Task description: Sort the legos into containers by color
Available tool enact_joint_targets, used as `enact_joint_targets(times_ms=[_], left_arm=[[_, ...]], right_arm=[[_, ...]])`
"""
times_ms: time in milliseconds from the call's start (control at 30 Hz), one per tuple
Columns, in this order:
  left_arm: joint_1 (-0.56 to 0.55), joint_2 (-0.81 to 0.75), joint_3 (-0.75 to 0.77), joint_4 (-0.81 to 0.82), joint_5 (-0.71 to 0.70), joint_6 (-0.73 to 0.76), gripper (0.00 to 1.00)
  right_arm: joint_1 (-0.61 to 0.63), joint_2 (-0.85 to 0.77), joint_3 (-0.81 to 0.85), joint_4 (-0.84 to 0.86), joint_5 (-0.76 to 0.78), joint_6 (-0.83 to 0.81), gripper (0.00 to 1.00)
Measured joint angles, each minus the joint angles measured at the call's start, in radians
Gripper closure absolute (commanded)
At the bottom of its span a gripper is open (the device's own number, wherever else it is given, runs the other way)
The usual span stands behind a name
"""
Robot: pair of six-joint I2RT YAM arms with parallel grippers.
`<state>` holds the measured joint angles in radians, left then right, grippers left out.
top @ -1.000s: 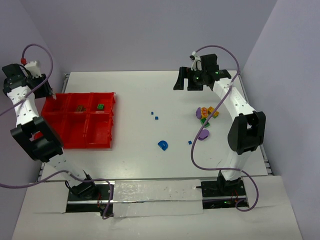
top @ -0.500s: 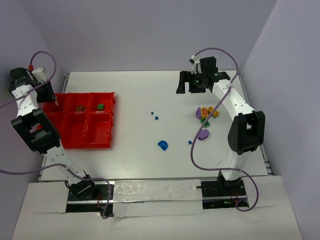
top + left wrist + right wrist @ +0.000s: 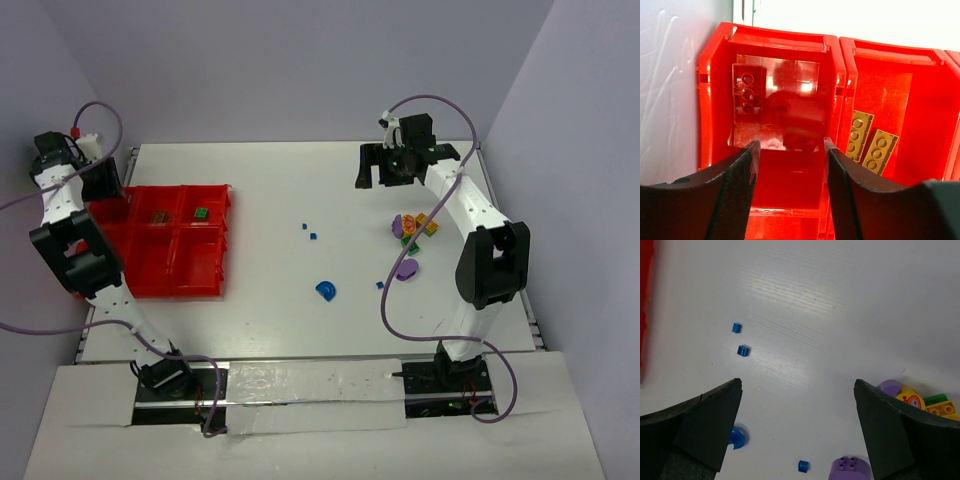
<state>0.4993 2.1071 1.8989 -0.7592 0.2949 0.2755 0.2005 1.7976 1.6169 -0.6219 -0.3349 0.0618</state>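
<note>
Bins (image 3: 150, 272): red grid, upright, open-topped | Far row: red block (image 3: 748, 93) in end bin; two studded plates (image 3: 860, 129) next; green block (image 3: 201, 213) third | Loose, right of bins: blue arch (image 3: 326, 291), purple piece (image 3: 406, 268), mixed pile (image 3: 412, 226), tiny blue bits (image 3: 309, 231).

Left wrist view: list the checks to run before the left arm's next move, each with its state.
1. Left gripper empty: ok, jaws apart, nothing between them.
2. Red plate lies inside the compartment below: ok.
3. Neighbouring compartment holds one colour: ok as far as shown, two yellowish plates.
4. Dark smudge on the compartment floor near the fingertips, piece or reflection: cannot tell.
5. Right gripper open and empty: ok.
6. Table cleared of legos: not ok, blue arch and mixed pile lie there.
</note>
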Motion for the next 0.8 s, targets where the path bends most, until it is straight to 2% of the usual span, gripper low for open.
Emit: enact_joint_targets(times_ms=[333,467,667,800], left_arm=[[-0.002,0.003,0.061,-0.02,0.019,0.008,0.26],[-0.011,-0.019,0.086,-0.016,0.082,0.033,0.2],[-0.102,-0.143,0.052,0.017,0.164,0.072,0.15],[-0.189,-0.272,-0.054,0.089,0.234,0.067,0.12]], right_arm=[[0.0,0.002,-0.007,0.008,0.11,-0.076,0.0],[-0.001,-0.038,-0.083,0.054,0.186,-0.135,0.0],[-0.008,-0.15,-0.177,0.123,0.219,-0.219,0.0],[-0.011,-0.202,-0.206,0.171,0.206,-0.274,0.0]])
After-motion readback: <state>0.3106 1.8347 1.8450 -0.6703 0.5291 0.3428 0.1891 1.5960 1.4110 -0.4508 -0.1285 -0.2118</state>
